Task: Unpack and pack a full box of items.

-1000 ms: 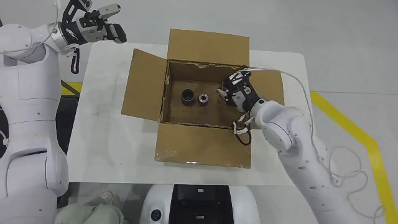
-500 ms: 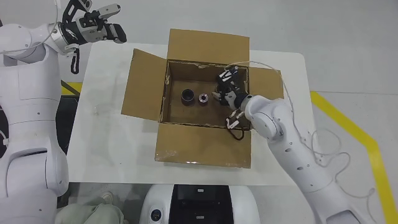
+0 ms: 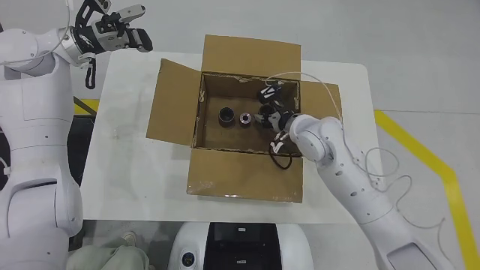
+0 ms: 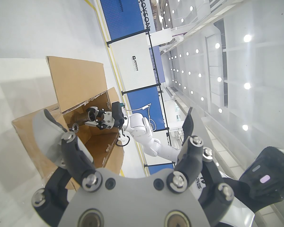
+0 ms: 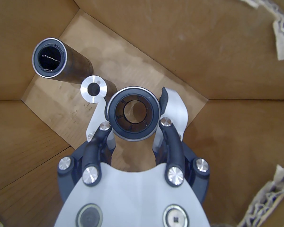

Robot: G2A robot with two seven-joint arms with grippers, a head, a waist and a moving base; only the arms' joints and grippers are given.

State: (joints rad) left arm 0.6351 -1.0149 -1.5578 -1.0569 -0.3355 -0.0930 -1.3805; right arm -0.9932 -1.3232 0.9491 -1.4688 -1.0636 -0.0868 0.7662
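Note:
An open cardboard box (image 3: 217,166) stands in the middle of the white table. On its floor stand a dark tube (image 3: 226,115) (image 5: 59,62) and a small silver sleeve (image 3: 244,119) (image 5: 94,92). My right gripper (image 3: 267,113) (image 5: 132,100) is inside the box just right of them, shut on a black-rimmed cylindrical bearing (image 5: 132,116) held upright close beside the silver sleeve. My left gripper (image 3: 139,39) (image 4: 117,119) hangs open with nothing in it, above the table's far left corner.
The box's four flaps (image 3: 174,101) are folded outward and stand around the opening. Torn cardboard edges (image 5: 280,36) line the inner rim. A cable (image 3: 281,157) loops from my right wrist over the near flap. Bare table (image 3: 124,165) lies left of the box.
My right gripper has moved left across the box with the bearing, from near the right wall to just beside the silver sleeve. The left arm has kept still.

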